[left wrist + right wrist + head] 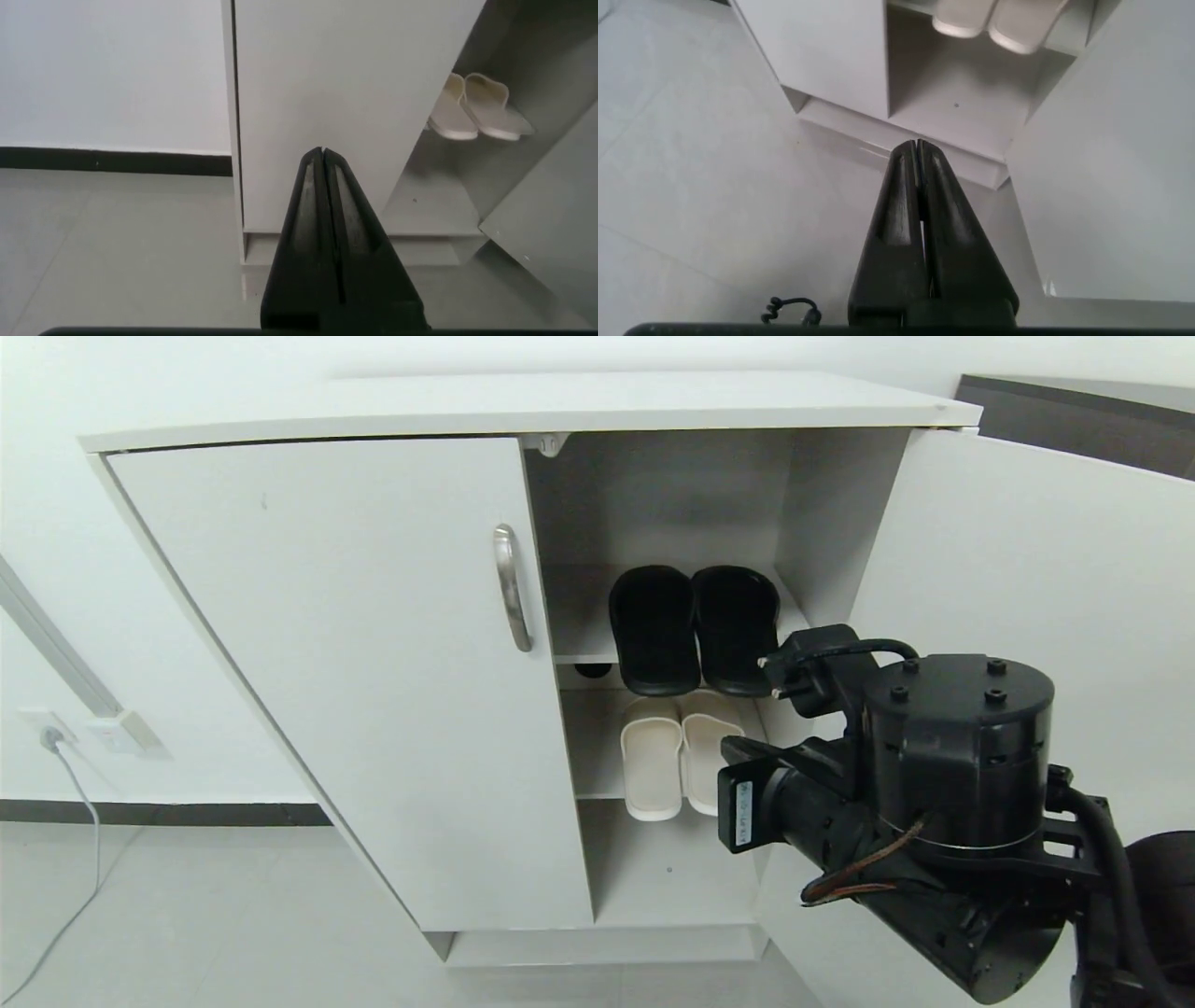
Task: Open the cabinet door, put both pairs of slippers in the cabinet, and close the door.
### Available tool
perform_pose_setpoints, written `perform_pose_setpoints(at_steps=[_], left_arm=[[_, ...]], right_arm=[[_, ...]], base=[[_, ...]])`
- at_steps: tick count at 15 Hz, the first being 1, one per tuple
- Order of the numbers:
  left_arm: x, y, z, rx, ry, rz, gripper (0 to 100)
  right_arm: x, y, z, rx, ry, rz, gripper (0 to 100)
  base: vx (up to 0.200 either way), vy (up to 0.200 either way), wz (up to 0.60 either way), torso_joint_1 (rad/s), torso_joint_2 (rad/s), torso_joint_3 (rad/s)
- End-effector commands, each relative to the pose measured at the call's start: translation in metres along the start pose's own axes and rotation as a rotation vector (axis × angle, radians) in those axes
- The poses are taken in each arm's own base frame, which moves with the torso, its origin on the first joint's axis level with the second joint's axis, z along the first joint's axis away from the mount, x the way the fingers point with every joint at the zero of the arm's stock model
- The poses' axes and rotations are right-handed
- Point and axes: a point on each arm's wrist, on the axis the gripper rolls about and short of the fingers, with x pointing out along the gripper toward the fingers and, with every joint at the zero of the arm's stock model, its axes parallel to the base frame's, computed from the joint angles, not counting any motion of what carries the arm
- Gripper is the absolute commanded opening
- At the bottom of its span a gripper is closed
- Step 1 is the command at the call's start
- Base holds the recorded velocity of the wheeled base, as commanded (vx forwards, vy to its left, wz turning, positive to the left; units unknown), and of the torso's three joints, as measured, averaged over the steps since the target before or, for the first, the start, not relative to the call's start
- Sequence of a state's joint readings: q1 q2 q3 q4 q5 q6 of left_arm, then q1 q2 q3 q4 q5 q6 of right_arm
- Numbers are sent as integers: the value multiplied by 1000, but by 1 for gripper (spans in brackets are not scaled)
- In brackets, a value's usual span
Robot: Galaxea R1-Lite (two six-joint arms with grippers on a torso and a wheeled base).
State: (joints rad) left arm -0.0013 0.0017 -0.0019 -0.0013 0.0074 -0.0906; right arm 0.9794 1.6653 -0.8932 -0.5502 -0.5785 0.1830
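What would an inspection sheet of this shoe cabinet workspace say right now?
Surface: pale grey tiled floor under the cabinet.
Job's things: white wooden cabinet, right door open, left door shut; pair of black moulded slippers on the upper shelf; pair of cream moulded slippers on the shelf below.
Clutter: nothing seen.
Tools: left tool shut, empty; right tool shut, empty.
Cables: grey cord hanging from a white wall socket to the floor.
Surroundings: white wall, dark skirting board.
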Motion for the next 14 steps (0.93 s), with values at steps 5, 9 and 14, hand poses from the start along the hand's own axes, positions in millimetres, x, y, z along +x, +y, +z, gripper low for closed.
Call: perform_pose_setpoints(at_steps=[5, 9, 14], left_arm=[[0, 0, 0, -1, 0, 0, 0], [0, 0, 0, -1, -2, 0, 0], [0, 0, 0, -4, 0, 1, 0]], right_arm=[[-1, 2, -8, -15, 21, 6, 0], [2, 3, -13, -23, 31, 4, 0], [1, 0, -19, -61, 48, 5, 0]], base=[[-200, 0, 0, 1, -1, 0], [-200, 0, 0, 2, 1, 2], [-120, 0, 0, 1, 1, 2]])
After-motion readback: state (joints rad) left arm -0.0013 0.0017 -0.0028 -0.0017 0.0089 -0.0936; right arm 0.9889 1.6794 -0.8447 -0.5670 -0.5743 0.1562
